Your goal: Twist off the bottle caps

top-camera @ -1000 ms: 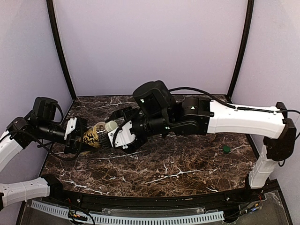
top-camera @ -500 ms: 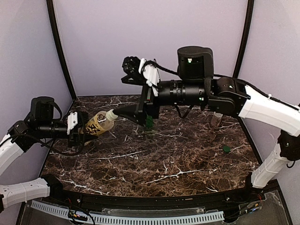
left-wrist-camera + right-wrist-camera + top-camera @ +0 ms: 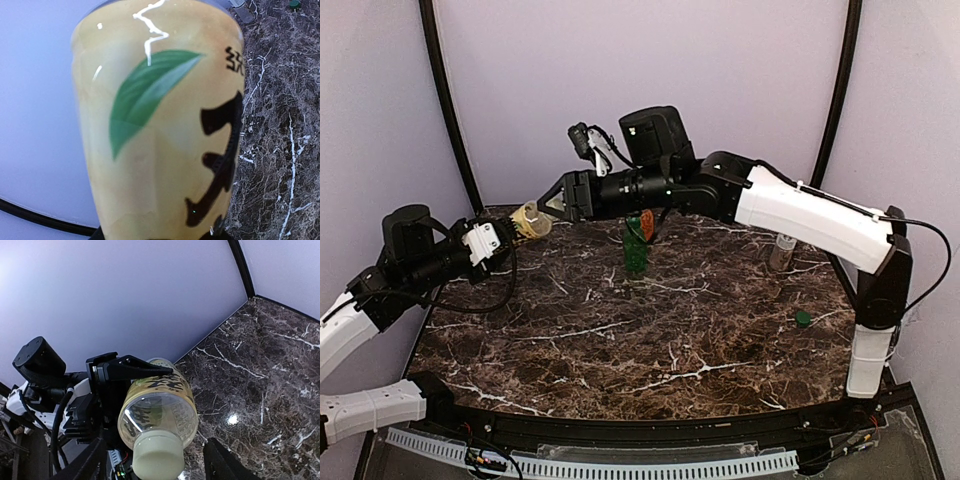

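Right wrist view, my left jaws pinching the yellow bottle [image 3: 157, 400], right jaws spread around its cap [image 3: 156, 460], seemingly not touching.

The yellow bottle [image 3: 160, 130] overfills the left wrist view, top and base cut off; the right arm [image 3: 800, 215] partly hides the orange bottle [image 3: 647, 222]

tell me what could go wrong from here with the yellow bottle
1. The yellow bottle hangs tipped sideways above the table, gripped around its body by the left gripper alone. When the open right gripper closes on the white cap and twists, the bottle may spin or slip.
2. The right arm reaches over the upright green bottle; dropping lower could topple it.
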{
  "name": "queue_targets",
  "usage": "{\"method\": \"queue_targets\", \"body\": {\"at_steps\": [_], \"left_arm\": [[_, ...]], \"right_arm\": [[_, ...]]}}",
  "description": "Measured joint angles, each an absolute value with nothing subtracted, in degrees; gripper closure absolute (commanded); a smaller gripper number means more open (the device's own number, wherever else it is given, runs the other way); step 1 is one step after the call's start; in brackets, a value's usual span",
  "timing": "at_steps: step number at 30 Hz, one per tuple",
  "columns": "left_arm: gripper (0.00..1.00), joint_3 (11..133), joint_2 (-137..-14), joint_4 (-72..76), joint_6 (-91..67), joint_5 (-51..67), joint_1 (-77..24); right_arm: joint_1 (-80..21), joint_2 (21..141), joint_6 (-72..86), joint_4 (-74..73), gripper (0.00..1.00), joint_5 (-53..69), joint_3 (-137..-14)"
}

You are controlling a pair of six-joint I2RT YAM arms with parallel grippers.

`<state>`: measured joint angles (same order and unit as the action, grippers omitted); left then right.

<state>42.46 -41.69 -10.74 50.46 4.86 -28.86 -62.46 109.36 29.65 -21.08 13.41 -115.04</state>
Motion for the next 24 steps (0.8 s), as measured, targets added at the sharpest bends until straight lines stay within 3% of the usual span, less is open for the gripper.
{"method": "queue_targets", "body": {"at_steps": [6, 11, 17, 24], "left_arm": [[0.88, 42.0, -41.6, -9.5, 51.9, 2.9, -29.2], [0.88, 41.8, -41.5, -8.9, 52.1, 2.5, -29.2], [0.88, 41.5, -41.5, -8.8, 52.2, 2.5, -29.2], [0.89, 41.5, -40.6, -10.0, 51.9, 3.8, -29.1]], "right_arm": [[-62.5, 110.8, 34.2, -21.4, 0.6, 14.7, -116.0], [-62.3, 110.8, 36.1, -21.2, 0.64, 14.9, -115.7], [-62.2, 110.8, 36.9, -21.1, 0.99, 15.0, -115.3], [-62.3, 110.8, 30.5, -20.9, 1.0, 16.6, -115.1]]}}
